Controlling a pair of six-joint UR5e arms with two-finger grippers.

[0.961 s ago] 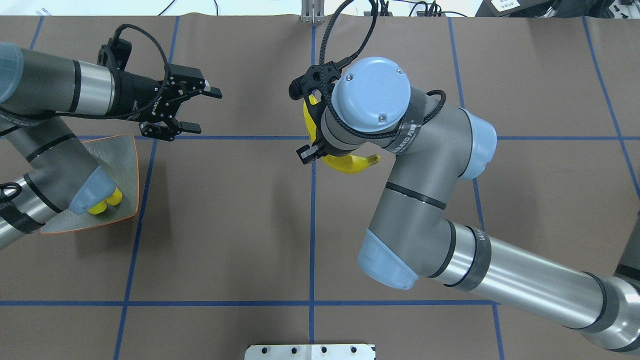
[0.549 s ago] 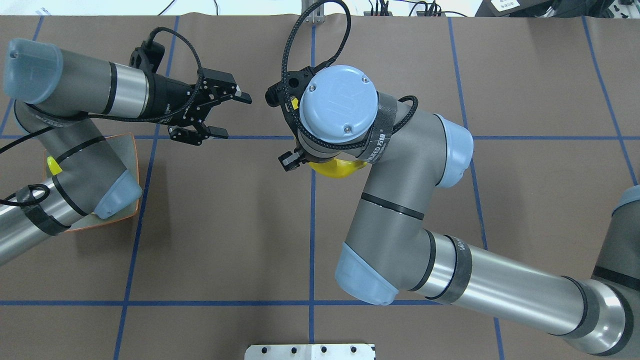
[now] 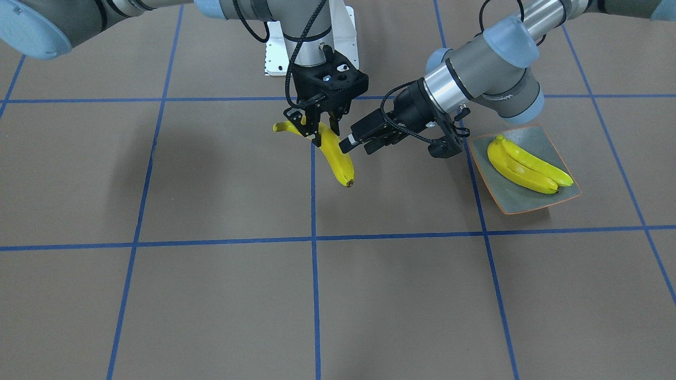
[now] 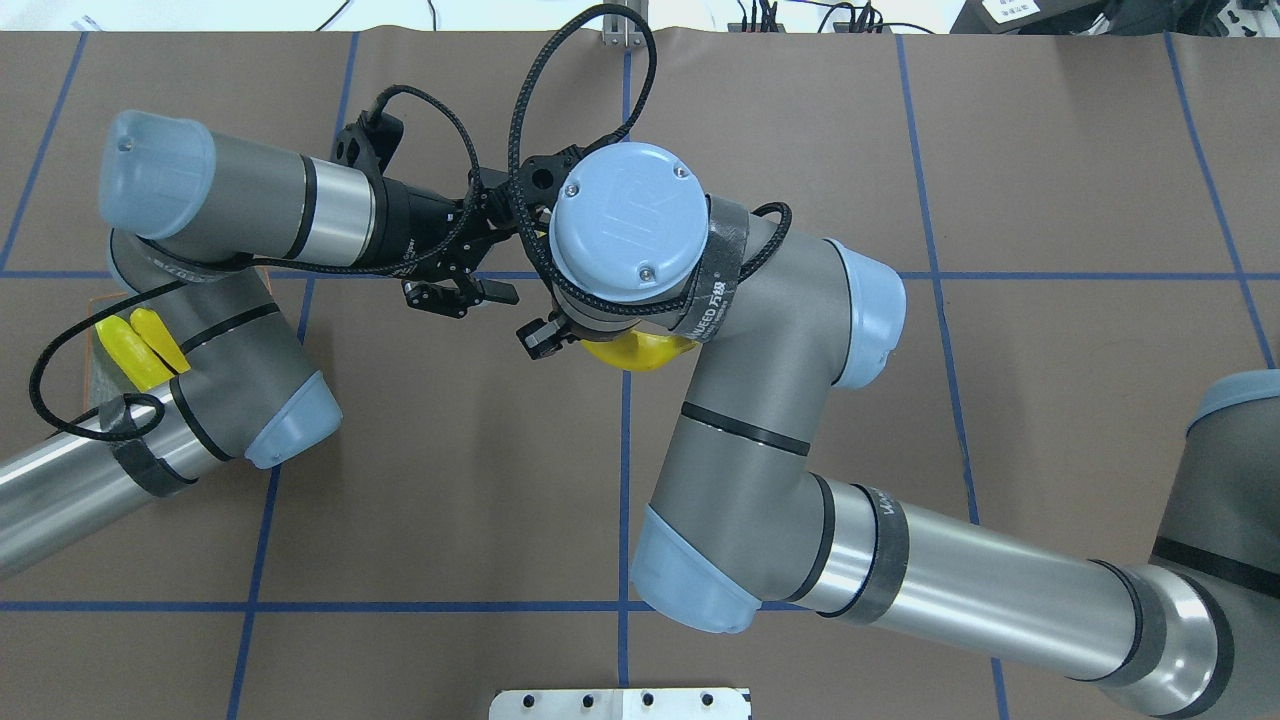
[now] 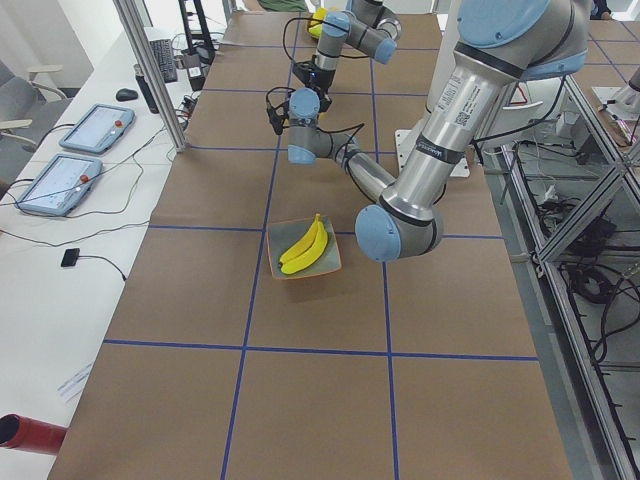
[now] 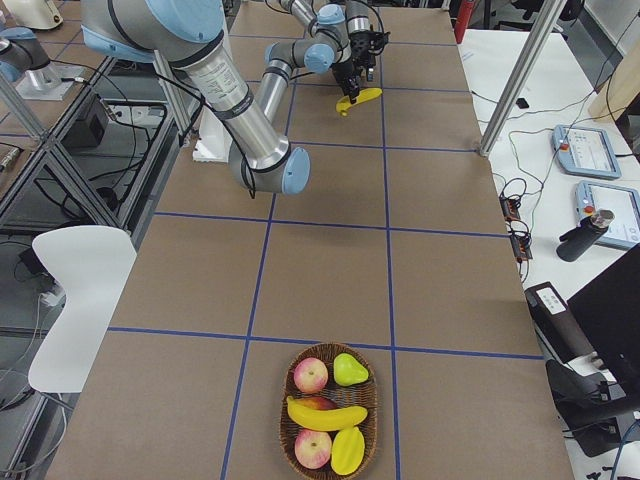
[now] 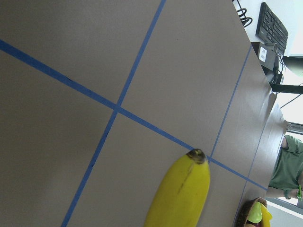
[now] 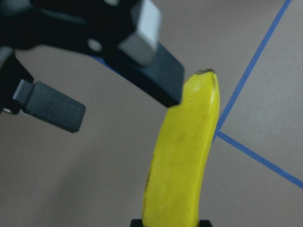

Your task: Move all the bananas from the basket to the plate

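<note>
Exterior front-facing view. INSPECTOR: Your right gripper [image 3: 323,132] was clamped on a bright yellow, curved banana [image 3: 338,158] near its stem end, above mid-table. The fruit hung tip-down, clear of the brown table cover [image 3: 211,295].

OPERATOR: And the left gripper?

INSPECTOR: Your left gripper [image 3: 359,145] stood with its jaws apart, just beside the banana's lower half. Contact could not be confirmed from the right wrist-mounted view.

OPERATOR: How would it handle?

INSPECTOR: In my judgement it was light, smooth-skinned and fairly stiff, and liable to pivot or slip when pinched near one end. You would have done best to take it across the thick middle, below the right gripper, with moderate force.

OPERATOR: Obstructions?

INSPECTOR: The two grippers crowded each other closely. The squarish grey-blue plate with a thin orange rim [image 3: 509,203] lay near, on the robot's left, with two bananas [image 3: 523,166] side by side on it and limited bare room left. The woven brown basket [image 6: 283,415], well apart at the table's right end, held one more banana [image 6: 325,413] among red apples [image 6: 311,375] and a green pear [image 6: 350,369].
</note>
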